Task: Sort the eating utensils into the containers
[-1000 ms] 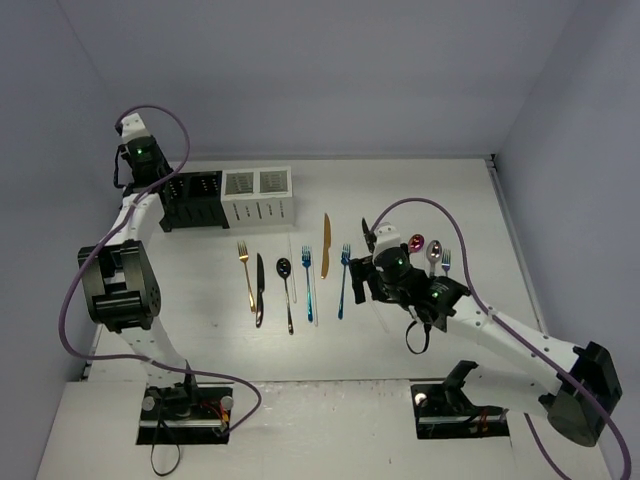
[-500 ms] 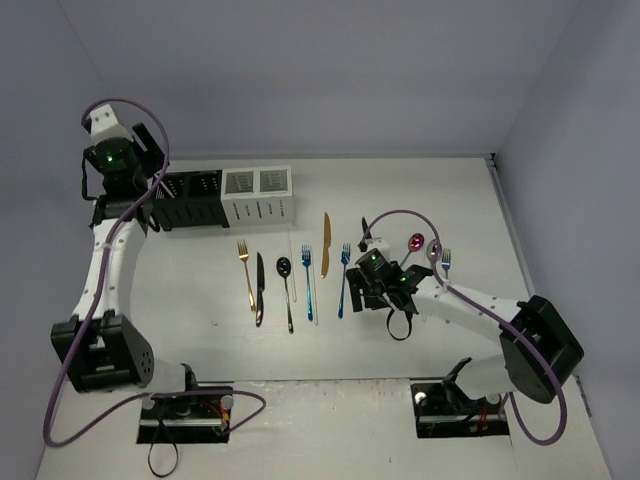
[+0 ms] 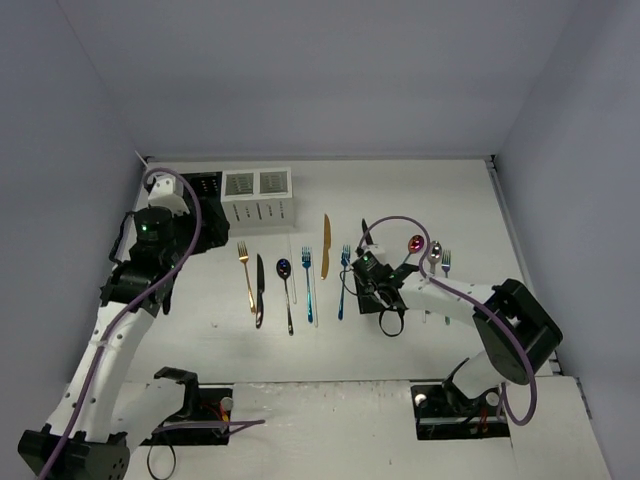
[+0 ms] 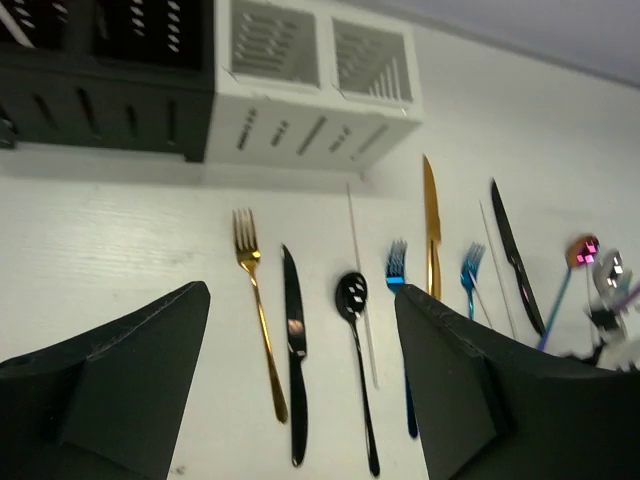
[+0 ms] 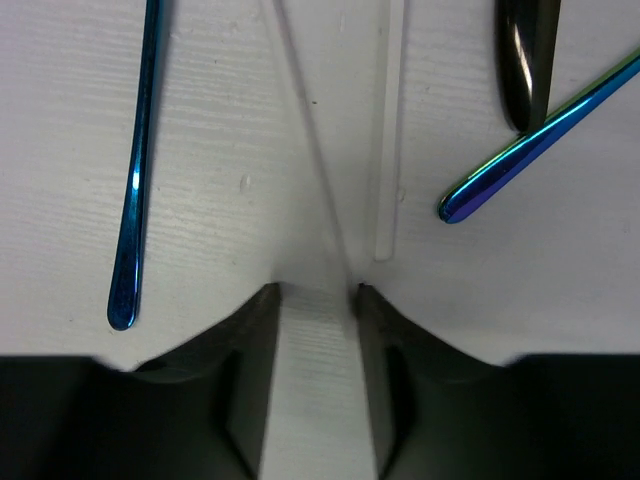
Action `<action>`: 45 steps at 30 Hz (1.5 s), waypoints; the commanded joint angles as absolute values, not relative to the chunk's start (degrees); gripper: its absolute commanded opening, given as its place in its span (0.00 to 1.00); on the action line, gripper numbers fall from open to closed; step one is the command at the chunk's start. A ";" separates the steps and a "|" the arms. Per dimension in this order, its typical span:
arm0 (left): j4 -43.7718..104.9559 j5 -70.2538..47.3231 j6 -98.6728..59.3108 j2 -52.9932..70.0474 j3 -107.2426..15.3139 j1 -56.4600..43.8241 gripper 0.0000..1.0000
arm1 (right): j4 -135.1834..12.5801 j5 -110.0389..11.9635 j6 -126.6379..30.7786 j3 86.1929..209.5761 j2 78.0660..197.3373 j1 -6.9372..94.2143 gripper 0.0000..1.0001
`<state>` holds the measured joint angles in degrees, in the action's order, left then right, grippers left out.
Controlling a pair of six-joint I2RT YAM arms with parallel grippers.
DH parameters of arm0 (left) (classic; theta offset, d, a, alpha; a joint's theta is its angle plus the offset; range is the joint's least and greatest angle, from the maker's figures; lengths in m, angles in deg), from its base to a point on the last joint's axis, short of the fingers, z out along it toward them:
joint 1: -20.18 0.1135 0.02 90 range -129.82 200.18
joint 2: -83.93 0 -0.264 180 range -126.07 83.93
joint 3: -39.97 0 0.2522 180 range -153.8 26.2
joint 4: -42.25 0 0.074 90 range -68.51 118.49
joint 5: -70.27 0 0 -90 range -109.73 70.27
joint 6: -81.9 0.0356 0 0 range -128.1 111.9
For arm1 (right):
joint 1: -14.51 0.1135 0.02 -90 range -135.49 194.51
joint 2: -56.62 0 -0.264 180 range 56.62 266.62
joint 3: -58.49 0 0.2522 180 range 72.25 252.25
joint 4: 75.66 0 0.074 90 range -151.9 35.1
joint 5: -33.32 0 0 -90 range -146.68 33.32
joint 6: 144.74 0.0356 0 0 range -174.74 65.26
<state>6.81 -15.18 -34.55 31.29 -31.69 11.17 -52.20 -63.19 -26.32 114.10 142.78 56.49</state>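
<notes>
Top view: black caddy (image 3: 205, 186) and white caddy (image 3: 257, 196) touch side by side at the far left of the table (image 3: 450, 200). The utensils (image 3: 309, 285) lie in a row before them.

Left wrist: your left gripper (image 4: 300, 295) stands wide open and empty above the row.

Right wrist: your right gripper (image 5: 317, 292) is low at the table with its jaws narrowly apart. A chopstick (image 5: 388, 150) ends just beside them; you cannot tell whether anything is gripped.

utensils (image 3: 259, 295) lie before containers (image 3: 258, 211)

White table (image 3: 470, 195), faint wood grain; pale lavender walls (image 3: 300, 70) on three sides.
</notes>
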 commanded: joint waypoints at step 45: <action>22.67 -21.56 -49.40 16.23 -39.22 -25.43 0.20 | -52.67 -60.09 -36.15 135.14 122.89 69.79 0.00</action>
